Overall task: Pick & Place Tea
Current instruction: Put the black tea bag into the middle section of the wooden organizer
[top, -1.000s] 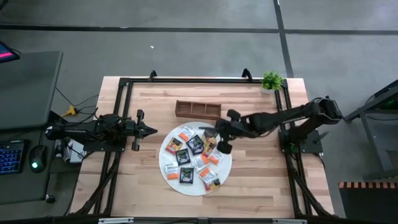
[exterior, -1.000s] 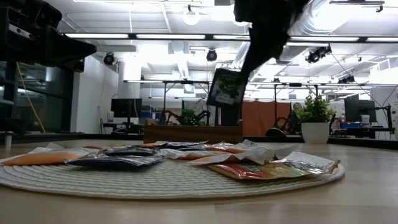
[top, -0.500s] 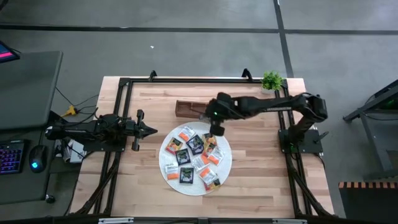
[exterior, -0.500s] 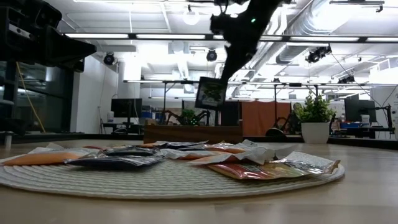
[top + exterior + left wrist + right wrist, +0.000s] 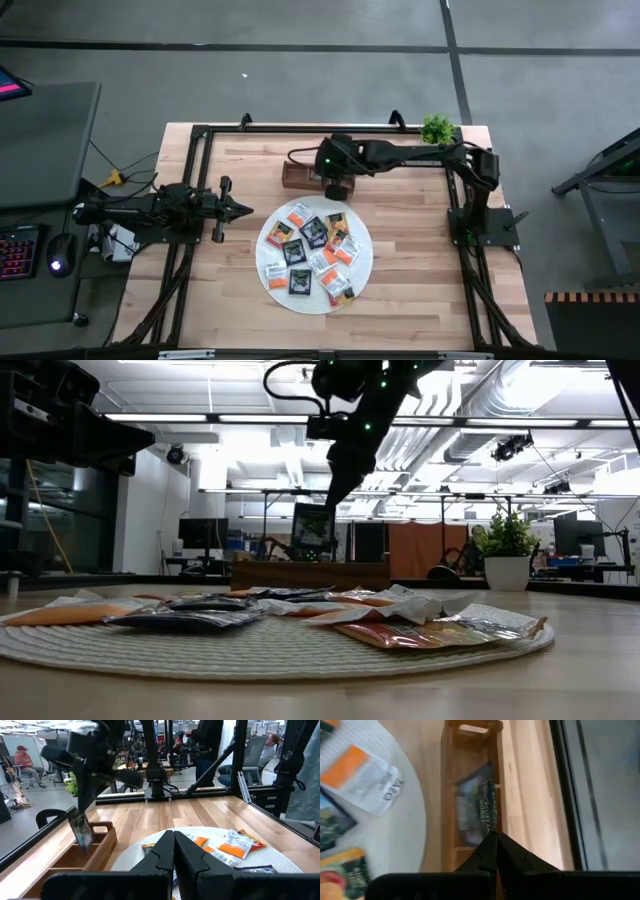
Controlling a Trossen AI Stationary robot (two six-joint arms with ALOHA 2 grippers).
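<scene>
Overhead, right gripper point(image 5: 336, 190) hangs over the tray point(image 5: 300, 176), pinching a black sachet; left gripper point(image 5: 243, 209) waits, fingers pressed together, beside the mat point(image 5: 362, 262) with the other sachets point(image 5: 300, 282). Low view: the black sachet point(image 5: 312, 528) hangs upright just above the tray point(image 5: 260, 573). Left wrist view: it dangles over the tray's point(image 5: 102, 845) middle compartment. Right wrist view: sachet point(image 5: 476, 807) pinched above the middle compartment.

Directly beneath right gripper point(image 5: 338, 186): wooden tray point(image 5: 298, 176), walls boxing in the drop. Toward the arm's base: bare tabletop point(image 5: 410, 240), open passage. Just beside, on the near side: round mat point(image 5: 363, 262) crowded with tea sachets point(image 5: 312, 232).
</scene>
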